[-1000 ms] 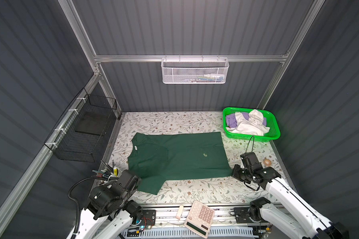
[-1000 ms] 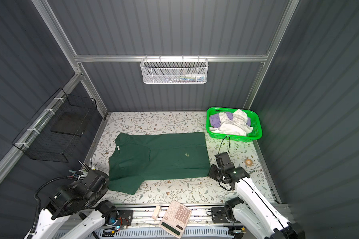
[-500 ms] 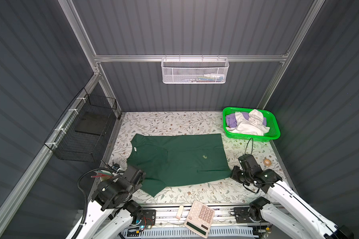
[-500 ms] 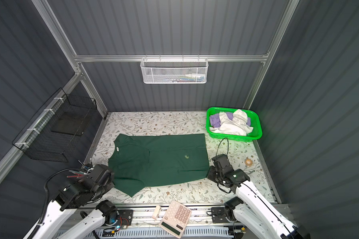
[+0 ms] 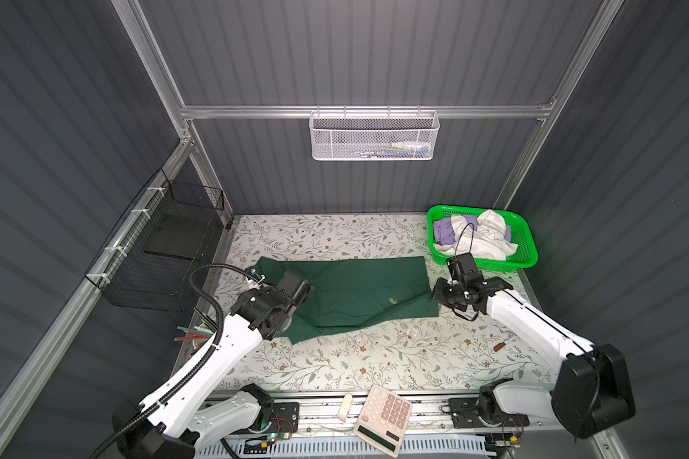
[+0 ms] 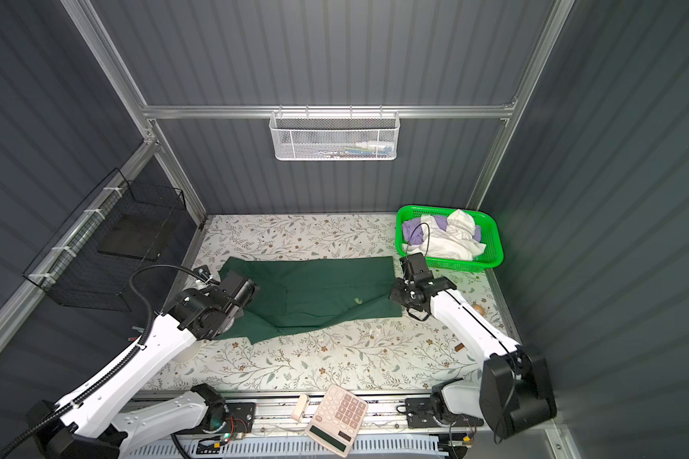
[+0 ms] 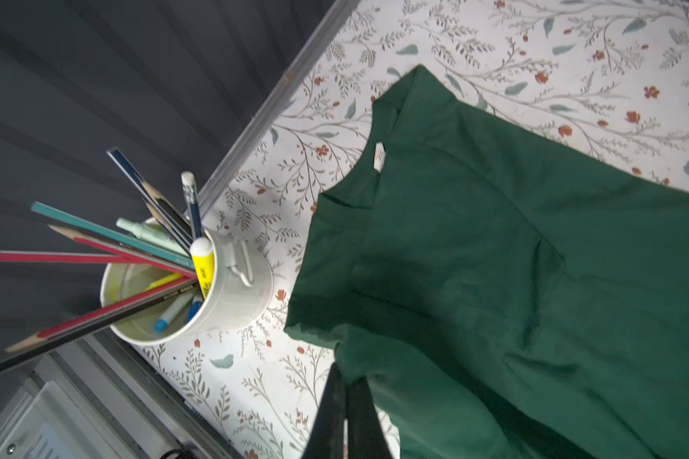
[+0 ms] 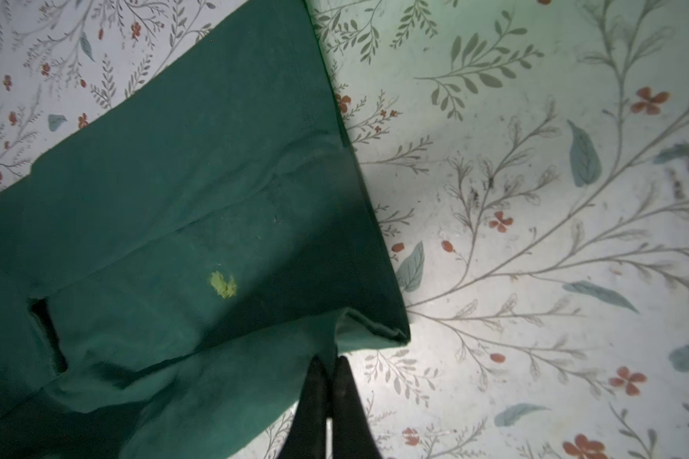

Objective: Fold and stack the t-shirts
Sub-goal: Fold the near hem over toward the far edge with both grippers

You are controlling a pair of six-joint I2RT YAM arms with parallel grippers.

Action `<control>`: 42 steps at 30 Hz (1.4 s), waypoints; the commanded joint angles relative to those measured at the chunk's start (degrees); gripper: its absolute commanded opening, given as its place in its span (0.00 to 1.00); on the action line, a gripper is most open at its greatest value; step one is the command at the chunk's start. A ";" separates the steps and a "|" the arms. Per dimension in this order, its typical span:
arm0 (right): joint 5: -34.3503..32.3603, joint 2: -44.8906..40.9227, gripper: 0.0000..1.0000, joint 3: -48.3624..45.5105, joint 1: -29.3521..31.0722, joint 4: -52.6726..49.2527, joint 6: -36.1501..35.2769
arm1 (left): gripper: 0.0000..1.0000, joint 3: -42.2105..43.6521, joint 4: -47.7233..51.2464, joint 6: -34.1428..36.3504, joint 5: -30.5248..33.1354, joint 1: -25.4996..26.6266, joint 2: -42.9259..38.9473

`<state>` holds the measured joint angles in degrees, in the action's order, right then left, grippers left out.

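- Now, left fingers (image 7: 331,413) pinch shut on the dark green tee (image 5: 355,290) at a sleeve.
- Right fingers (image 8: 315,397) clamp its hem corner.
- Tee lies spread across the bench (image 5: 374,357); white and lavender tees (image 5: 482,238) fill the green basket (image 5: 528,242).

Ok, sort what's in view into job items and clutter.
Job:
- dark green t-shirt
- white and lavender t-shirts in the green basket

Lying about:
- calculator
- pencil cup
- white mesh wall basket
- black wire basket

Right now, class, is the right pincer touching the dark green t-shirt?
Touching. Right wrist view: right pincer shut, dark green t-shirt pinched between its tips.
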<state>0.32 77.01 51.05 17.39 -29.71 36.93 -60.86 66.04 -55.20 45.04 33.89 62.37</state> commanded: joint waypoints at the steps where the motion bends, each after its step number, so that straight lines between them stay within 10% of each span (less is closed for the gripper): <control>1: -1.72 3.13 0.01 2.55 -0.25 0.77 -2.48 | 0.00 -1.77 -3.80 3.97 5.02 -3.07 0.73; 27: -7.56 20.90 0.07 12.77 -1.93 0.05 -4.32 | 0.00 -2.40 -27.08 12.97 -5.82 -19.04 17.56; 36: -4.48 25.64 0.25 16.77 -2.01 0.91 -6.15 | 0.00 -2.28 -31.79 13.68 -7.51 -21.32 21.59; 38: -4.49 24.17 0.46 16.00 -2.01 1.09 -6.42 | 0.14 -2.03 -34.27 14.75 -9.11 -21.41 22.77; 42: -6.53 16.68 0.54 10.96 -1.05 1.42 -6.58 | 0.48 -2.92 -36.27 18.05 -10.97 -21.41 24.34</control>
<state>-4.49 98.94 64.47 15.75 -27.35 30.59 -62.08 32.29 -40.29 35.97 12.91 86.04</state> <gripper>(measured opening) 0.532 0.447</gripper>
